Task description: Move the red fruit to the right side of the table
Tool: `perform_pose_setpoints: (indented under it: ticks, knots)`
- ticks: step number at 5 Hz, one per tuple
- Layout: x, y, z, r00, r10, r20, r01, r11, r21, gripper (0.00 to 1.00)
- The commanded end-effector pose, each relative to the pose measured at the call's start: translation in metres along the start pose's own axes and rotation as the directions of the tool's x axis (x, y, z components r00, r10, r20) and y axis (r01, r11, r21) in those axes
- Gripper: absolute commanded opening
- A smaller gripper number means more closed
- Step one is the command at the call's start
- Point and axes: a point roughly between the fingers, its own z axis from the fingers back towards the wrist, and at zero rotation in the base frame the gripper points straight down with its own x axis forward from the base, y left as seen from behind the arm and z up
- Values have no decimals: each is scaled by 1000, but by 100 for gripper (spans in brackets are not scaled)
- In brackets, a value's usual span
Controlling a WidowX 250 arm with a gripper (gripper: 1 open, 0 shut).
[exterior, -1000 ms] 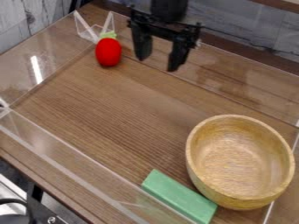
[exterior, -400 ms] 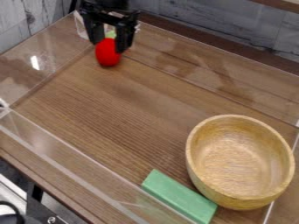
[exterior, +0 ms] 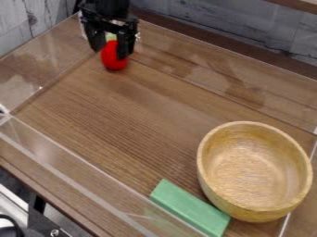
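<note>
The red fruit [exterior: 115, 56] is a small glossy strawberry-like toy lying on the brown wood-grain table [exterior: 136, 120] at its far left. My black gripper [exterior: 110, 41] hangs directly over it with its jaws open. One finger [exterior: 95, 39] stands to the fruit's left and the other at its right, so they straddle its upper part. Whether the fingers touch the fruit is not clear. The top of the fruit shows between the fingers.
A round light wooden bowl [exterior: 255, 170] sits at the near right. A flat green block [exterior: 190, 208] lies at the front edge beside it. Low clear acrylic walls [exterior: 56, 162] border the tabletop.
The gripper has moved left from the back centre and come down over the red fruit, staying open. The fruit has stayed in place.
</note>
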Motion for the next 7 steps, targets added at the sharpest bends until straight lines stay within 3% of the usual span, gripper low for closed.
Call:
perform_pose_setpoints:
  ticks: [1, 4, 6, 7]
  knots:
    - [13, 14, 12, 997, 20, 77, -22, 999, 27, 100]
    - [31, 28, -4, 989, 74, 129, -77, 997, 21, 100]
    - [38, 30, -13, 985, 89, 144, -94, 995, 23, 100]
    - [40, 29, -16, 985, 94, 147, -99, 995, 23, 0]
